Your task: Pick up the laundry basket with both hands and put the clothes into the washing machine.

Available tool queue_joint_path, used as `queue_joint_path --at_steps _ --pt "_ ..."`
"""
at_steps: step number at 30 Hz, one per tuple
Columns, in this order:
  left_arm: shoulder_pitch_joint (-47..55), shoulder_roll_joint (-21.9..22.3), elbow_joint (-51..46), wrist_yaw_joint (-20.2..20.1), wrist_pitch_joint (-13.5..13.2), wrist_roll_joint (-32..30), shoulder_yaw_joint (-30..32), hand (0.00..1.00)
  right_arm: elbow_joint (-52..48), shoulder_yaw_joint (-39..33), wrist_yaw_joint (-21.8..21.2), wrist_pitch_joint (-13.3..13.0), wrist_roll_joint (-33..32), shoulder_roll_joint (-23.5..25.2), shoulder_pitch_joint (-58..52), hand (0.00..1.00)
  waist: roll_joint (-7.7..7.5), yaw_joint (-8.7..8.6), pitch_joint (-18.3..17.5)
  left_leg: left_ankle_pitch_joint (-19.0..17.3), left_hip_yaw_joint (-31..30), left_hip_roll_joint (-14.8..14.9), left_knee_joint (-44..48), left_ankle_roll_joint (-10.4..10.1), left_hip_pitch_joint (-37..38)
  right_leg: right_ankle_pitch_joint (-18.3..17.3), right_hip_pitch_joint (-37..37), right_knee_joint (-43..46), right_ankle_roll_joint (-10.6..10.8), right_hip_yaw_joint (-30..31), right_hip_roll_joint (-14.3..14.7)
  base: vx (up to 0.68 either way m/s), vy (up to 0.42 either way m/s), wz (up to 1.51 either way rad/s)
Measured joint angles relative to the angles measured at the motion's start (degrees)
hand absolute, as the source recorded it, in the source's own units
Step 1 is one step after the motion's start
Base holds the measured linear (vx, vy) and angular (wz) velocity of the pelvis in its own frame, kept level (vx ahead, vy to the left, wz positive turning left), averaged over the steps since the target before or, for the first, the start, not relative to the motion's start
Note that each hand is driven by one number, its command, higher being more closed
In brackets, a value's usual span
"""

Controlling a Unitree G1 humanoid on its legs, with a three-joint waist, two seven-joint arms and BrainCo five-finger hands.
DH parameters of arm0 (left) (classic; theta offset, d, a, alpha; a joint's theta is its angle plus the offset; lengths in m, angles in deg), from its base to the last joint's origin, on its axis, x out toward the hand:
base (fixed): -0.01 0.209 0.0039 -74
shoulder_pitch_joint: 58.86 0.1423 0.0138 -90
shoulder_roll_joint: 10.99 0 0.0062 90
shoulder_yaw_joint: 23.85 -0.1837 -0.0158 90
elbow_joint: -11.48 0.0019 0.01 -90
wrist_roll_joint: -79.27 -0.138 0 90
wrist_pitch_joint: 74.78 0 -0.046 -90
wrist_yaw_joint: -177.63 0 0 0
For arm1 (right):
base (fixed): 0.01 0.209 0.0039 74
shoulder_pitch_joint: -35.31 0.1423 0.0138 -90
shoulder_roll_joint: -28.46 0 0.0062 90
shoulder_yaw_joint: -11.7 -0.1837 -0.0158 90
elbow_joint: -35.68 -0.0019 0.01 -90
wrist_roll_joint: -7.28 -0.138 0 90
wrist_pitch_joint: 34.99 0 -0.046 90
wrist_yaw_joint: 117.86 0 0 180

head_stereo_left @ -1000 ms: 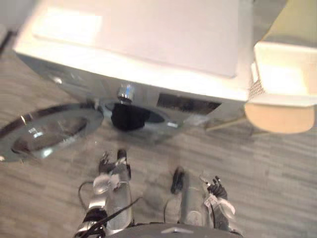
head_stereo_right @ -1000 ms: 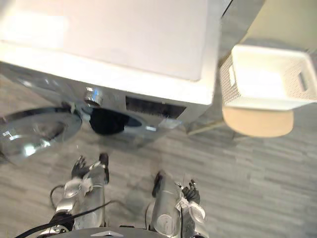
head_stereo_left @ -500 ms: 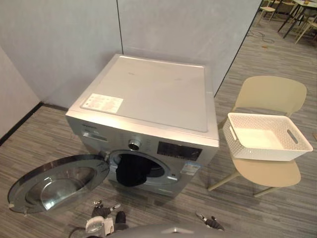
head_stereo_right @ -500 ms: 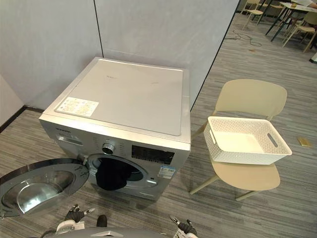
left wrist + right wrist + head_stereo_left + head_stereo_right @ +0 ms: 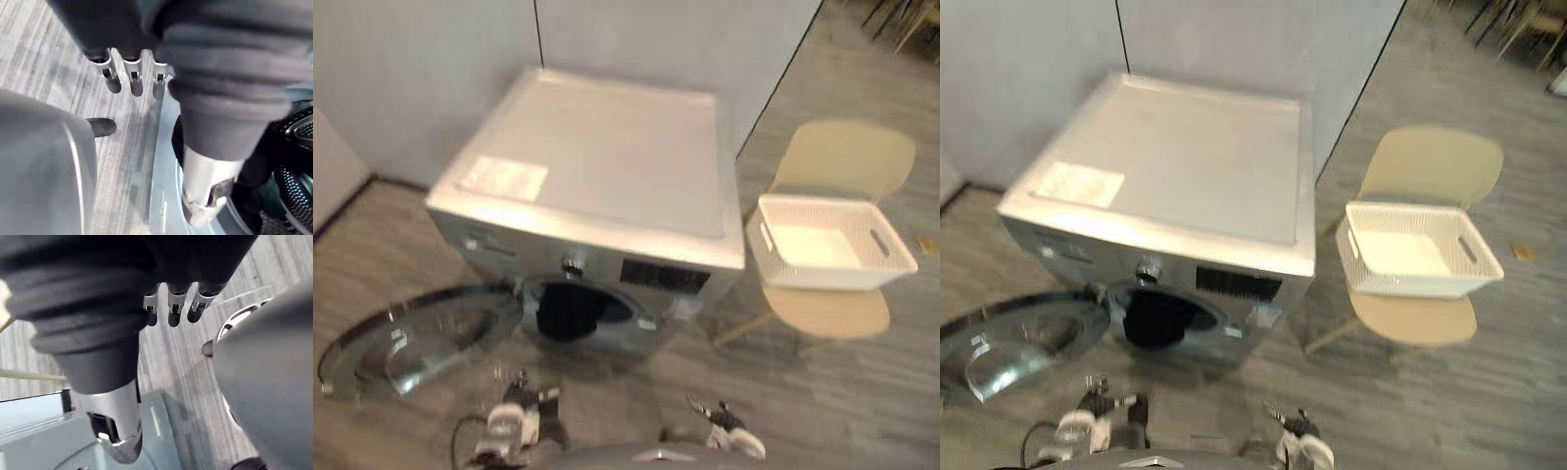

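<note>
So I'm standing in front of the washing machine [image 5: 597, 186] and looking down at it, with both arms hanging low in front of me over the grey plank floor [image 5: 862, 411]. My left hand [image 5: 133, 78] is hanging loose, fingers straight and pointing down at the floor, thumb [image 5: 205, 181] sticking out apart from them, and it's gripping nothing. Same deal with my right hand [image 5: 174, 308]: fingers are dangling straight, thumb is off to one side, and it's got hold of nothing either. The laundry basket [image 5: 827, 245], the white perforated one with the cut-out handles, is sitting on the seat of a beige chair [image 5: 842, 162] off to my right, well apart from both hands. It's covering most of the seat, with just the seat's front edge peeking out under it. The chair is standing on the floor just beside the machine's right side. The machine's round door [image 5: 416, 338] is standing wide open to the left, hanging low near the floor. Something dark, clothes [image 5: 563, 311] by the look of it, is filling the drum opening, though I can't tell what garment it is. A white label [image 5: 504, 178] is sitting near the front left corner of the machine's top.
</note>
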Motion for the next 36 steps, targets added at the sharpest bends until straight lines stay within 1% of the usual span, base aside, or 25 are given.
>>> queue_joint_path --at_steps 1,2,3,6,8,9,10,12,14,15,16,17,18,19,20,23,24,26,29,31,32,36 --pt "-1.19 -0.33 -0.35 0.45 0.02 0.04 -0.09 0.0 -1.05 1.06 0.11 0.0 -0.03 0.19 0.97 0.0 -0.53 0.27 1.35 0.0 0.45 0.32 0.66 -0.01 -1.51 -0.13 -2.01 1.1 -0.11 0.63 0.12 -0.25 0.002 -0.46" --pt "-3.61 -1.0 -1.59 1.59 0.04 0.14 -0.18 0.0 -3.34 2.99 0.34 -0.07 -0.03 0.66 1.92 0.0 -1.77 0.8 3.65 0.08 0.95 0.71 1.52 -0.07 -4.37 -0.18 -5.86 2.88 -0.16 1.55 0.19 -0.18 -0.001 -0.37" --pt "-6.32 -1.33 -2.36 2.79 -0.03 0.23 -0.4 0.0 -5.36 5.5 0.39 -0.09 0.04 0.67 2.91 0.0 -2.55 1.39 5.58 0.32 0.99 0.73 2.23 -0.16 -6.62 -0.04 -8.53 4.01 -0.26 2.37 0.19 -0.14 -0.003 -0.32" --pt "-11.33 -0.23 -4.25 4.88 -0.49 1.87 -1.27 0.0 -8.07 10.27 0.53 -0.51 -0.01 0.89 6.29 0.0 -2.83 2.03 7.88 1.47 0.92 0.57 2.24 0.06 -10.38 0.86 -12.63 4.85 -0.46 2.45 -0.12 -0.04 0.006 -0.05" --pt "-14.16 0.76 -5.6 6.4 -1.22 2.49 -1.94 0.0 -8.05 13.14 1.98 -1.21 -0.02 1.9 11.61 0.0 -2.77 2.34 9.65 2.17 0.28 0.36 2.12 0.07 -11.93 1.23 -13.96 5.15 -0.07 1.91 -0.28 0.01 -0.003 0.11" --pt "-15.2 1.07 -6.03 7.13 -1.74 2.66 -2.26 0.0 -8.05 14.55 2.82 -1.8 -0.02 2.56 15.08 0.0 -2.62 2.47 10.25 2.9 -0.79 0.04 1.72 0.34 -13.17 1.21 -14.91 5.6 -0.01 1.07 -0.53 0.02 -0.014 0.26" --pt "-15.67 1.59 -6.05 7.44 -1.98 2.76 -2.29 0.0 -7.92 15.21 2.9 -2.05 -0.02 2.79 16.25 0.0 -2.44 2.47 10.41 3.32 -1.36 -0.14 1.34 0.42 -13.83 1.2 -15.33 5.96 0.01 0.48 -0.65 0.04 -0.017 0.45" --pt "-16.91 3.09 -5.78 7.97 -2.07 3.5 -2.45 0.0 -7.56 16.98 3.43 -2.75 -0.04 3.11 21.27 0.0 -2.1 3.02 11.21 4.67 -3.5 -0.96 -0.11 0.46 -15.53 0.58 -16.4 6.81 0.13 -1.7 -1.27 0.05 -0.016 0.55" --pt "-17.6 4.0 -4.68 8.7 -2.04 3.69 -2.81 0.0 -6.2 18.4 4.49 -3.52 -0.05 3.27 26.66 0.0 -1.55 4.42 12.07 5.73 -6.02 -2.02 -0.72 0.37 -17.41 -0.73 -17.22 8.29 0.11 -4.09 -2.2 0.06 -0.021 0.66" --pt "-17.67 4.37 -3.87 8.93 -2.02 3.68 -2.79 0.0 -4.27 19.21 4.96 -3.86 -0.09 3.21 29.7 0.0 -1.15 5.47 12.49 5.97 -7.46 -2.5 -0.89 0.26 -18.26 -1.57 -17.51 9.2 0.08 -5.21 -2.6 0.08 -0.025 0.66" --pt "-17.65 4.39 -3.45 9.62 -1.91 3.68 -2.7 0.0 -2.43 19.34 5.05 -3.91 -0.52 3.28 32.67 0.0 -0.85 6.62 12.93 6.03 -8.35 -3.06 -0.88 0.19 -19.0 -2.54 -17.98 10.4 0.19 -6.21 -3.23 0.07 -0.03 0.55" --pt "-17.63 4.37 -3.45 9.97 -1.9 3.68 -2.43 0.0 -1.68 19.33 5.06 -3.94 -0.7 3.28 34.05 0.0 -0.62 7.11 13.06 6.1 -9.01 -3.39 -0.84 0.13 -19.55 -3.04 -18.45 11.09 0.11 -6.88 -3.53 0.04 -0.023 0.51" --pt "-17.71 4.27 -3.53 10.36 -1.9 3.69 -1.66 0.0 -0.52 19.26 5.09 -3.94 -1.42 3.27 36.8 0.0 -0.05 8.22 13.4 6.25 -10.08 -3.94 -0.69 0.1 -21.04 -4.01 -19.51 12.48 0.17 -7.7 -4.17 0.02 -0.018 0.47" --pt "-17.78 4.34 -3.79 10.7 -1.93 3.7 -0.88 0.0 -0.45 19.11 5.09 -4.03 -3.0 3.24 38.71 0.0 0.47 8.43 13.71 6.52 -10.91 -4.33 -0.6 -0.06 -22.38 -4.63 -20.52 13.54 0.12 -8.6 -4.59 0.01 -0.018 0.54" --pt "-17.95 4.44 -3.97 10.99 -1.93 3.79 0.36 0.0 -0.58 18.87 5.08 -4.34 -4.8 3.32 40.9 0.0 0.81 9.12 13.91 6.68 -11.87 -4.66 -0.25 -0.18 -24.47 -5.44 -22.35 15.01 0.13 -9.48 -5.23 0.0 -0.014 0.41" --pt "-18.54 5.25 -4.37 11.14 -1.68 4.69 3.05 0.0 -0.97 18.86 5.03 -4.89 -9.22 3.37 43.76 0.0 1.18 10.15 14.17 6.31 -13.35 -5.64 2.35 -0.42 -29.17 -6.99 -25.69 18.03 0.14 -10.81 -6.28 0.0 0.006 0.35" --pt "-18.45 6.29 -5.74 11.21 -1.53 4.97 4.63 0.0 -1.17 18.84 4.99 -5.13 -11.92 3.43 44.25 0.0 1.35 10.63 14.27 5.22 -14.01 -6.31 4.84 -0.37 -31.57 -7.95 -26.95 19.99 -0.01 -11.67 -7.15 0.01 0.019 0.3" --pt "-18.43 7.55 -7.46 11.22 -1.54 5.2 5.51 0.0 -1.18 18.83 4.99 -5.13 -13.88 3.45 44.31 0.0 1.45 11.46 14.33 3.65 -14.62 -7.09 8.38 -0.25 -34.17 -9.12 -28.38 22.35 -0.09 -11.95 -7.84 0.01 0.032 0.22" --pt "-18.41 8.86 -10.46 11.31 -1.67 5.2 5.99 0.0 -1.91 18.77 5.01 -5.14 -15.87 3.47 45.05 0.0 1.55 11.87 14.38 1.74 -15.1 -7.74 13.15 -0.26 -38.1 -10.76 -31.03 25.77 -0.41 -12.04 -8.69 -0.01 0.018 0.06" --pt "-18.39 9.92 -13.39 11.34 -1.98 5.23 6.44 0.0 -2.94 18.02 5.06 -5.2 -17.62 3.12 45.5 0.0 1.56 11.83 14.39 0.58 -15.51 -8.35 16.3 0.06 -41.84 -12.25 -34.27 29.06 -0.51 -12.05 -9.71 -0.04 0.02 0.09" --pt "-18.36 10.03 -15.15 11.44 -2.16 5.25 6.67 0.0 -3.13 17.42 5.27 -5.21 -18.42 2.9 45.93 0.0 1.61 11.9 14.42 -0.07 -15.58 -8.58 17.71 -0.24 -43.93 -13.1 -36.06 30.95 -0.58 -12.14 -10.25 -0.04 0.006 0.12" --pt "-18.01 10.63 -18.84 12.38 -2.49 6.98 6.59 0.0 -3.14 16.65 6.15 -5.1 -19.21 1.72 48.22 0.0 1.78 12.41 14.51 -0.06 -15.9 -9.27 20.46 0.0 -48.11 -14.92 -39.88 35.22 -0.88 -12.31 -11.65 0.0 -0.006 0.14"
